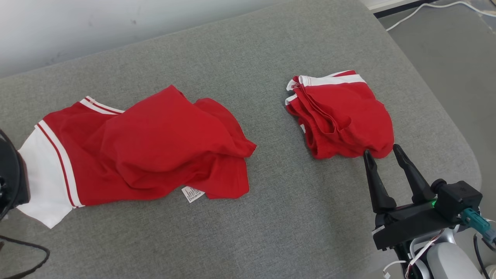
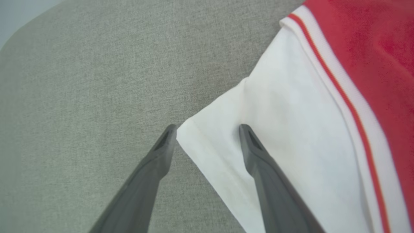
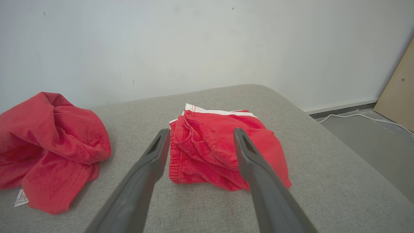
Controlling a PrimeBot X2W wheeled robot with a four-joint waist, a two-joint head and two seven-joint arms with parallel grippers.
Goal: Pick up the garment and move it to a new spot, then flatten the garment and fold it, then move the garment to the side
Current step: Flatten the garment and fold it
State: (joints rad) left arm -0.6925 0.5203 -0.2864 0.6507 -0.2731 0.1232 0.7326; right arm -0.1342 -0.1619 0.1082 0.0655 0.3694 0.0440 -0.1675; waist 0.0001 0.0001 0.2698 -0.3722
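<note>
Shirt (image 1: 155,143), red with a white sleeve (image 1: 42,182), lay crumpled on the left half of a grey cushion (image 1: 271,217), with its label (image 1: 192,193) turned out at the near hem. Folded red shorts (image 1: 341,116) sat well apart to the right, white bands along their far edge. A pale wall (image 3: 207,42) stood behind the cushion. A white cable (image 1: 418,9) ran over the floor at the far right, and a tan board (image 3: 399,94) leaned there.

The left gripper (image 2: 207,127) was over the sleeve's outer corner with its jaws wide and nothing held. One finger (image 2: 152,168) was over bare cushion just beside the corner, the other over white cloth. Whether they touched the fabric could not be told. In the head view its dark housing (image 1: 9,178) covered the sleeve's left edge.

The right gripper (image 1: 382,150) was also spread wide and empty. It was well apart from the shirt, with its tips at the near edge of the shorts. That arm rose from the lower right on a pale forearm (image 1: 441,259), and its fingers pointed away and slightly left, held low and close to level with the cushion.
</note>
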